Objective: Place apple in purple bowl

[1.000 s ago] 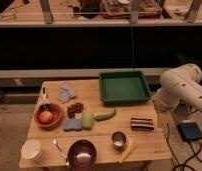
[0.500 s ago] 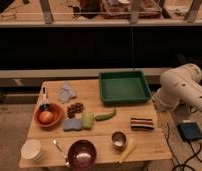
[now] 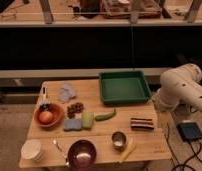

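**Nothing has moved since the earlier frames: the arm is parked at the right and the apple is in the orange bowl.**

The white arm (image 3: 179, 90) stays folded beside the table's (image 3: 144, 142) right edge, well apart from everything on it. The gripper itself is hidden behind the arm; its jaws are released and hold nothing. The apple (image 3: 45, 116) lies in the orange bowl (image 3: 56, 108) at the left. The purple bowl (image 3: 82, 142) stands at the front edge. Between the two bowls lie a blue sponge (image 3: 72, 125) and a spoon (image 3: 59, 148). A stack of white bowls (image 3: 32, 149) sits at the front left, and a metal cup (image 3: 118, 139) is just right of the purple bowl. A long green vegetable (image 3: 106, 116) lies mid-table, with a green tray (image 3: 125, 89) behind it.
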